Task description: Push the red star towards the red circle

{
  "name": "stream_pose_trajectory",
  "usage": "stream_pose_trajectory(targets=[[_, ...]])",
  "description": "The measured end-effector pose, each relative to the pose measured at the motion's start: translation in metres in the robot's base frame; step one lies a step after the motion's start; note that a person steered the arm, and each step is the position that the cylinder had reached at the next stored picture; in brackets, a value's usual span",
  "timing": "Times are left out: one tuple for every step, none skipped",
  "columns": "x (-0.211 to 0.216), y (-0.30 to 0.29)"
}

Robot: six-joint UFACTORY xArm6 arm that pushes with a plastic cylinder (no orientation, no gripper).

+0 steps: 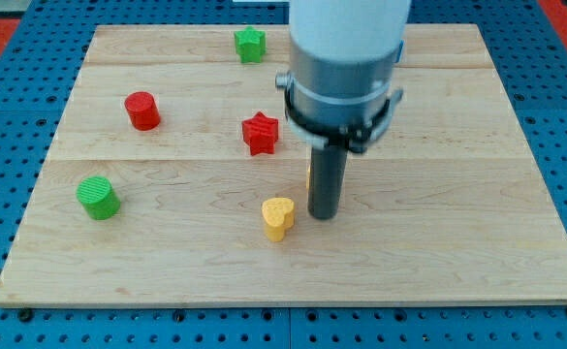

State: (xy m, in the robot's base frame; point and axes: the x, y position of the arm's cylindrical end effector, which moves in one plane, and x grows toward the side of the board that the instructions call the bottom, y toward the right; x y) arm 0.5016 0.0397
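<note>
Camera view shows the rod's tip (324, 215), no jaws to open, below-right of the red star (261, 133); red circle (142, 111) lies left, so it must get round to the star's right.

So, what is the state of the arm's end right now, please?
No gripper: my tip holds nothing, right of the yellow heart, below-right of the red star.

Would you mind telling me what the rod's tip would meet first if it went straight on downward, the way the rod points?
My tip points straight down, so it would meet only the wooden board, where it already seems to rest. The yellow heart sits just to its left in the view.
</note>
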Motion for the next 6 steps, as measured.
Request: stream_pose_trajectory(targets=[[-0.020, -0.077], [-0.032, -0.077], [-0.062, -0.043], [-0.090, -0.036], [-0.104, -0.124], [-0.108, -0.091]])
